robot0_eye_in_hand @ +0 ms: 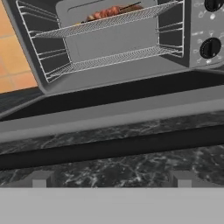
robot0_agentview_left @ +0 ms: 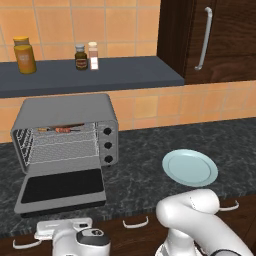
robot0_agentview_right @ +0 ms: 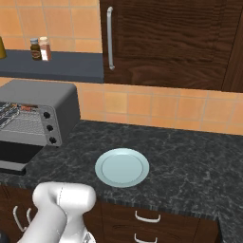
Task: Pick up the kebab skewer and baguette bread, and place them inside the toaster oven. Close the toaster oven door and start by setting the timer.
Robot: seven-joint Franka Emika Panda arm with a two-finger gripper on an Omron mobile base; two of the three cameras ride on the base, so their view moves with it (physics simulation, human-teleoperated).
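The toaster oven (robot0_agentview_left: pixel 65 107) stands at the left of the counter, its door (robot0_agentview_left: pixel 62 187) folded down flat. On its upper rack lies the kebab skewer (robot0_agentview_left: pixel 61 129), whose red-orange chunks (robot0_eye_in_hand: pixel 103 13) sit near the back. A darker brown lump (robot0_eye_in_hand: pixel 131 7) touches them on the right; it may be the baguette bread, but it is too small to tell. My gripper (robot0_eye_in_hand: pixel 111 181) hovers low before the door's front edge, open and holding nothing. The white hand (robot0_agentview_left: pixel 65 231) sits below the counter edge. The oven (robot0_agentview_right: pixel 40 102) also appears at the left of the right base view.
An empty pale blue plate (robot0_agentview_left: pixel 190 167) rests on the dark counter right of the oven. Three black knobs (robot0_agentview_left: pixel 107 145) line the oven's right side. Jars (robot0_agentview_left: pixel 24 55) stand on the shelf above. A dark handle bar (robot0_eye_in_hand: pixel 109 148) runs across in front of my fingertips.
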